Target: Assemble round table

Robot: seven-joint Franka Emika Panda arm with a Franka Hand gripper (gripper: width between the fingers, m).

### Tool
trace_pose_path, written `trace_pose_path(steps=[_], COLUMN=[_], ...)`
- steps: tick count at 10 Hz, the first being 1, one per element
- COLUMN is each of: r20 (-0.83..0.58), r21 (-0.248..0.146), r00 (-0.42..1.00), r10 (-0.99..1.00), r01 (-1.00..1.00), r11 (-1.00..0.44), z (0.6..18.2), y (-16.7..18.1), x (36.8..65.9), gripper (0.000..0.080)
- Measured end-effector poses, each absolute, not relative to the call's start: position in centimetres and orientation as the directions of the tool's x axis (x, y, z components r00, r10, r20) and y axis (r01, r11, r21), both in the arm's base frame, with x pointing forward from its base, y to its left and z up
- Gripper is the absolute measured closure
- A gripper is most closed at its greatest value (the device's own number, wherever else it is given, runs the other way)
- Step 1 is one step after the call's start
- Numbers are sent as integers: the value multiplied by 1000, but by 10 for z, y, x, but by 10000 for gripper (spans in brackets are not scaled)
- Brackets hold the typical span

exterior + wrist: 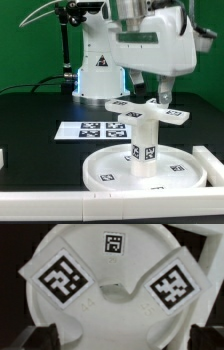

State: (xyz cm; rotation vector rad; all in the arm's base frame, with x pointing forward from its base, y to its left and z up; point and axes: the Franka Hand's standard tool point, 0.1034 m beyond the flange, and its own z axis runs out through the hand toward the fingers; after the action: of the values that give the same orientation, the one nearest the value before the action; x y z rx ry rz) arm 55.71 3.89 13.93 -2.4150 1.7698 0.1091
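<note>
The large rimmed round disc (150, 172) lies on the table at the front. The short thick post (146, 143) stands upright at its middle. The cross-shaped four-armed piece (148, 112) sits level on top of the post. My gripper (163, 97) reaches down from above over the middle of the cross. In the wrist view the cross-shaped piece (115, 291) fills the frame with its tags. The dark fingertips (45, 338) stand wide apart on either side of the cross's middle. The jaws look open, with a gap to the cross.
The marker board (92, 130) lies behind the disc toward the exterior view's left. A long white rail (212, 163) lies on the exterior view's right of the disc. Another white piece (3, 158) shows at the left edge. The robot base (98, 70) stands at the back.
</note>
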Motion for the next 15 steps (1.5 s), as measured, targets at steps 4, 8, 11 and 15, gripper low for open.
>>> trace_pose_path(steps=[4,8,11,15], r20=[-122,-86,-63,8], r21=[-95,-117,-129,-98], r00=[486,845,921,992], r10=[-865,-528,-384,126], r01=[-873,-535,-389,126], r11=[-478,-836,-912,-987], z=[136,139,139,138], y=[39,46,44,40], x=[557,564,564,565], gripper=[151,151,151,151])
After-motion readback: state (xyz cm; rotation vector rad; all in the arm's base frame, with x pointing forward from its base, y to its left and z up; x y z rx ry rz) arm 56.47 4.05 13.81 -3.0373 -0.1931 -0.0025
